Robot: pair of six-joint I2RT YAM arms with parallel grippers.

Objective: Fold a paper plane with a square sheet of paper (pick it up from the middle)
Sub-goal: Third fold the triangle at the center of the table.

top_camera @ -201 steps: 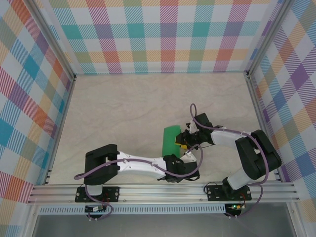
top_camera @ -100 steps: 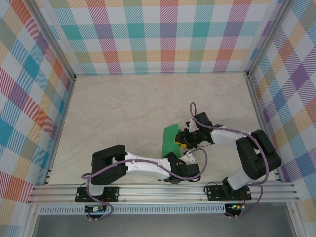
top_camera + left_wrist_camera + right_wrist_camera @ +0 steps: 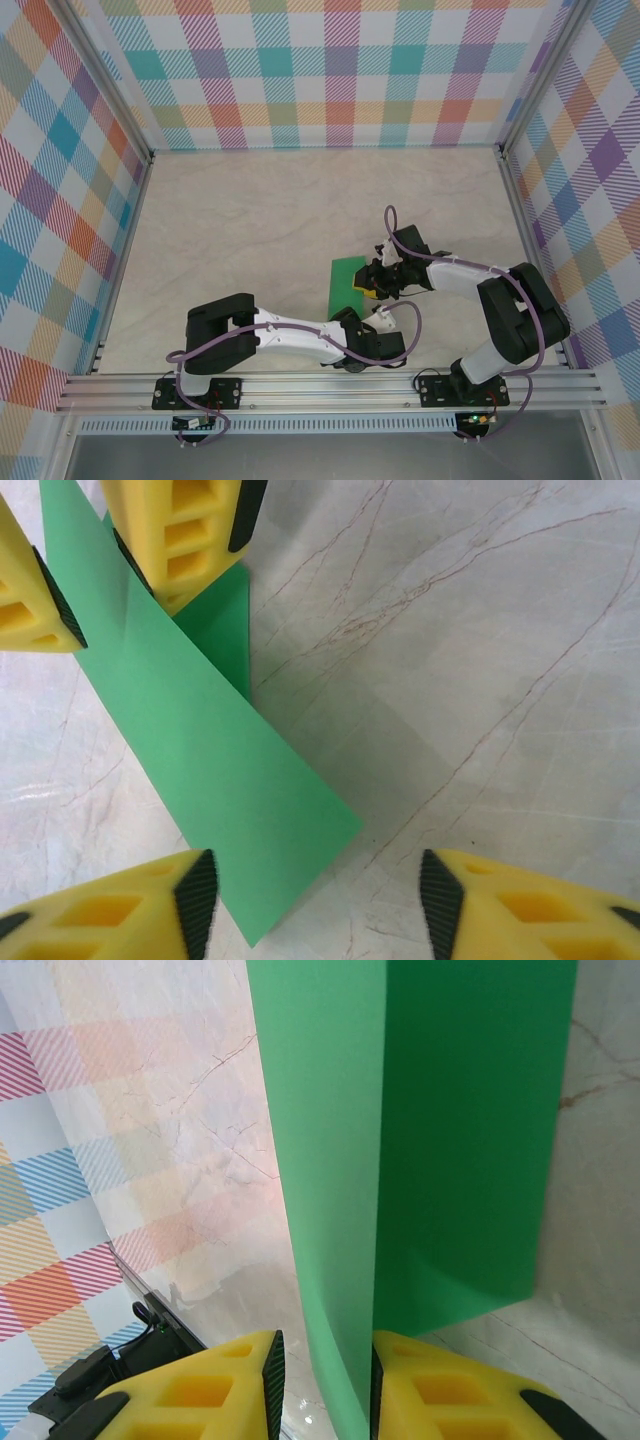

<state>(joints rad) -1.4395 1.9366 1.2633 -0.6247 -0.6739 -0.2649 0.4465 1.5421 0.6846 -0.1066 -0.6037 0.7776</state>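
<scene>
Plaid-printed panels [image 3: 340,70] wall in a cream worktop [image 3: 250,220] with thin brown veins like marble. It looks smooth and glossy, so little on it would snag a sheet or stop it sliding.

Near the front middle of that worktop, between the two wrists, is the square sheet of paper [image 3: 346,285]. It is bright green and unmarked, folded over into a long narrow strip of two plies joined at a crease. It is tilted up off the surface and throws a soft shadow beside it.

I judge it almost weightless, limp across its width yet stiffer along the crease. It looks easily dented and slick enough to slip from a loose pinch, and hard squeezing away from a fold line would likely leave a stray crease. The best hold looks to be on the creased edge near mid-length, where both plies are trapped together and the ends should not droop.

The right end effector [image 3: 322,1385] has its yellow ribbed fingers set narrow about that edge, not gripping the strip. The left end effector [image 3: 318,905] stands wide, straddling the strip's near corner with nothing gripped. One black rubbery pad [image 3: 197,905] sits just beside the paper's edge, the other well apart.
</scene>
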